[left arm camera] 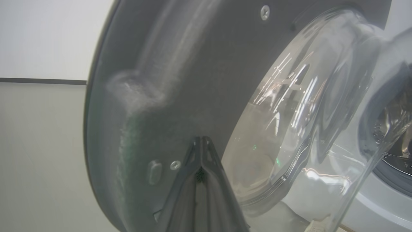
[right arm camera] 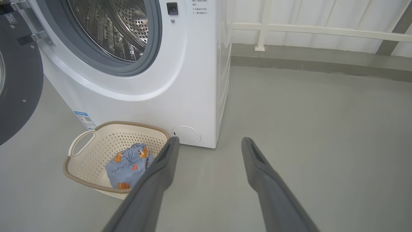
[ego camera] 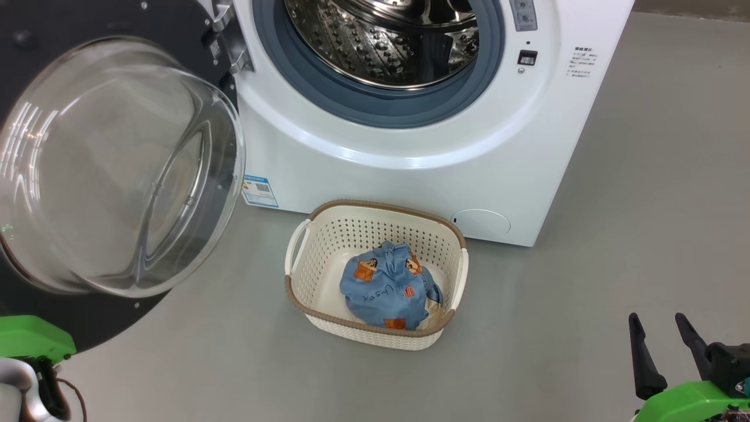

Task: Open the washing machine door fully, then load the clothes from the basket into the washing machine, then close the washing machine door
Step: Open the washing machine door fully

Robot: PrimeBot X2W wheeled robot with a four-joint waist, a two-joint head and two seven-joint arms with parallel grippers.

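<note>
Door-opening step looks abt done: washing machine door (ego camera: 117, 170) stands wide, left gripper (left arm camera: 201, 141) pressed together at its inner face; clothes (ego camera: 387, 287) lie in basket (ego camera: 375, 206) before washing machine (ego camera: 410, 176); next, the spread right gripper (right arm camera: 210, 140) must reach & pinch them.
</note>
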